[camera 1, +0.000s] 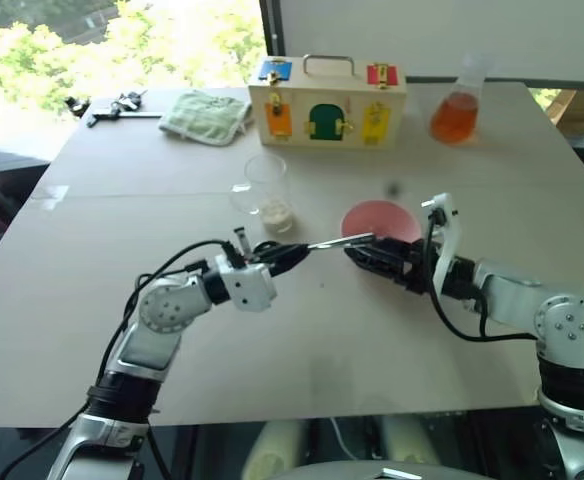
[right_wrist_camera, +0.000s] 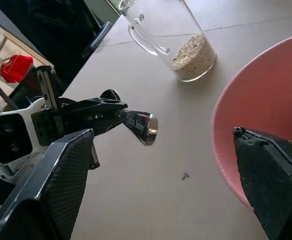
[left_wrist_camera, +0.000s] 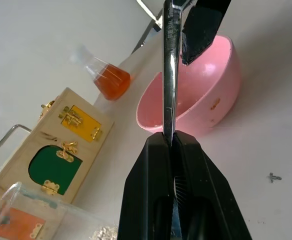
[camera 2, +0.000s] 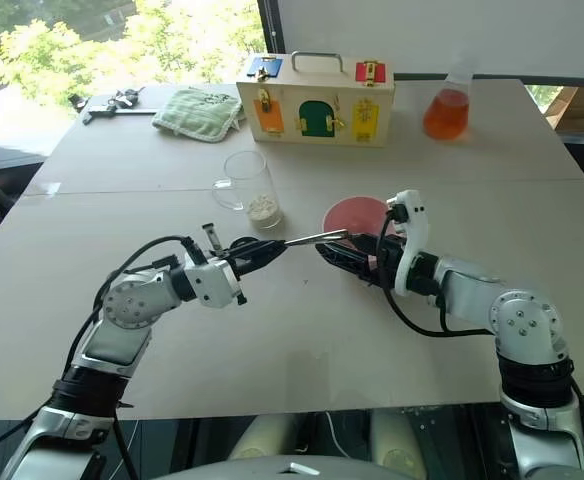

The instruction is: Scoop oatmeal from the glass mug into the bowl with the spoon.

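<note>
Silver metal is what you should watch first: in the left eye view the spoon lies roughly level above the table, clamped at one end by the left gripper, its other end pointing at the right gripper. The glass mug stands farther away and a little to the left, with the oatmeal at its bottom; the pink bowl sits right of the mug, close behind the right gripper.

Moving to the right eye view, you see the same layout, with the spoon spanning the gap between the two grippers and the bowl's near rim partly hidden by the right one.

From the left wrist view, the left gripper's fingers are shut tight on the spoon's shaft, and a black finger of the right gripper sits just beside the far end.

Looking through the right wrist view, the right gripper's fingers stand wide apart, and the spoon's end comes in between them.

This looks like a handover. Ease the right gripper on until its pads straddle the shaft, close firmly, and only then release the left. Keep the spoon level and off the bowl's rim.
</note>
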Robot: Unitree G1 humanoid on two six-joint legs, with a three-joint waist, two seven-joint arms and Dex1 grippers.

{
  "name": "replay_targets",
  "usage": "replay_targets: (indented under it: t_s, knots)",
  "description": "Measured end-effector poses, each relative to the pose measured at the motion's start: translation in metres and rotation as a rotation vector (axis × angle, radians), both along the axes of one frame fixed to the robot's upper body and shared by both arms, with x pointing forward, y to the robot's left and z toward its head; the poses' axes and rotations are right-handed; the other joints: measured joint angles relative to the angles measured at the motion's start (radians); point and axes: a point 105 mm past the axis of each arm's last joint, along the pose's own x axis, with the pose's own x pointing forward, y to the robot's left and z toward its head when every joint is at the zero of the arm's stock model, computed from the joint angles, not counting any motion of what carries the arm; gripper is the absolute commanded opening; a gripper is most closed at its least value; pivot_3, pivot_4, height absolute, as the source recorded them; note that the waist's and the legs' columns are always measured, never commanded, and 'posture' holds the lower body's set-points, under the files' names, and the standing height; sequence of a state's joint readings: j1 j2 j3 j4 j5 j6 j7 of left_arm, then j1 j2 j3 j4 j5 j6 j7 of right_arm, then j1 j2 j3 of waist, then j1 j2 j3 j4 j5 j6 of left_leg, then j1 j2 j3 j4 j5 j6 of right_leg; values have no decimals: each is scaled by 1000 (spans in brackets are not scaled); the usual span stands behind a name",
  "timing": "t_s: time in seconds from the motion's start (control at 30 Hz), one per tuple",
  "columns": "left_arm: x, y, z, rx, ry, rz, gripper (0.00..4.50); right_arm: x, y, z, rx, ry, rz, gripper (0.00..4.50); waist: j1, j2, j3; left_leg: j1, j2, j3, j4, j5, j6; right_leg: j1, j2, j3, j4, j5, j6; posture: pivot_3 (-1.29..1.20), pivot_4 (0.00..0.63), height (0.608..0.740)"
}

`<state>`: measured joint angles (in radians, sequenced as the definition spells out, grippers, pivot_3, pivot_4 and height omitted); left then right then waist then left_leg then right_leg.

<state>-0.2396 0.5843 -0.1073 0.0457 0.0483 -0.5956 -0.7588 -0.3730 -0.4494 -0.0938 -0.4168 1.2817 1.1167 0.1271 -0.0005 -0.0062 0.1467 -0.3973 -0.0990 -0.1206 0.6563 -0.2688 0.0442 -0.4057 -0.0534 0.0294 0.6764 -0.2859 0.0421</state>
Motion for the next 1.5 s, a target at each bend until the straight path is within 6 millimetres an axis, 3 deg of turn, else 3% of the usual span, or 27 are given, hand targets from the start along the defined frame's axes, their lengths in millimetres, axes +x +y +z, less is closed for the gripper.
replay_targets:
  t_s: [0.63,0.8,0.93,0.97,1.5]
  knots:
    - [-6,-8,-1,-26,-1,-51,14,-9,8,8,35,-6,92,4500,-14,0,0,0,0,0,1,0,0,-1,0,1,2,0,0,0,150,740]
    - [-8,-10,-4,-28,10,-57,0,-10,8,9,39,-10,94,2515,-14,0,0,0,0,0,2,0,0,-1,0,0,2,0,0,0,150,740]
    - [-8,-11,-4,-32,1,-63,0,-11,9,10,42,-10,100,438,-13,0,0,0,0,0,2,0,0,-1,0,0,2,0,0,0,150,740]
    - [-8,-11,-3,-34,0,-62,0,-11,9,10,41,-10,100,221,-13,0,0,0,0,0,2,0,0,-1,0,0,2,0,0,0,150,740]
    - [-8,-14,-4,-20,-9,-66,0,-13,7,9,6,-22,108,96,-14,0,0,0,0,0,3,0,0,-1,0,0,3,0,0,0,150,740]
